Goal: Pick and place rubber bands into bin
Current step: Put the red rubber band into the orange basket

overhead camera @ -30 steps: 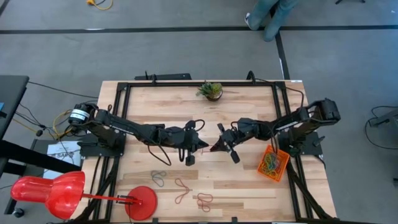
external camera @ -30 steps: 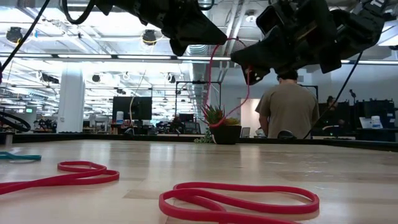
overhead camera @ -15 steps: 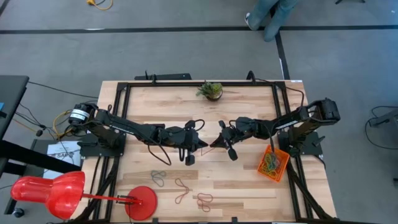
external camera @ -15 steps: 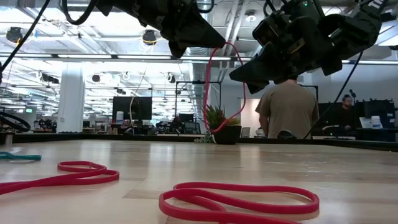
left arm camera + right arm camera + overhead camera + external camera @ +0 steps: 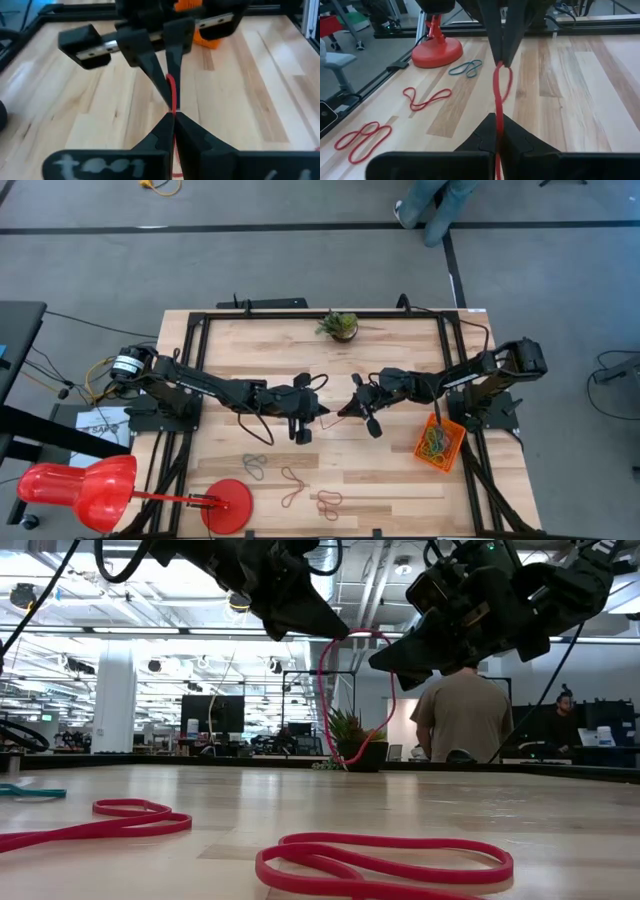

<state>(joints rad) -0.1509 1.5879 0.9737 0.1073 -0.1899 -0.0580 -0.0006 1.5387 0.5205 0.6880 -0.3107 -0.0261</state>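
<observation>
a red rubber band is held up over the middle of the table, pinched at once by both grippers, whose tips meet nose to nose above the wood. the left gripper is clamped shut on one part of the loop and the right gripper is clamped shut on another; in the low view the band is seen hanging as a tall oval between the two dark tools, clear of the tabletop. in the right wrist view the red strand is seen running straight from the right fingers to the left arm's closed fingertips. the bin is set at the table's right edge, just beside the right arm's base, with a tangle of coloured bands already inside it. more loose rubber bands are spread flat on the near part of the table, red ones and a grey-blue one, well apart from the bin. a round red disc is seen near them, and a small potted plant at the far edge. a person is seen standing in the room beyond.
</observation>
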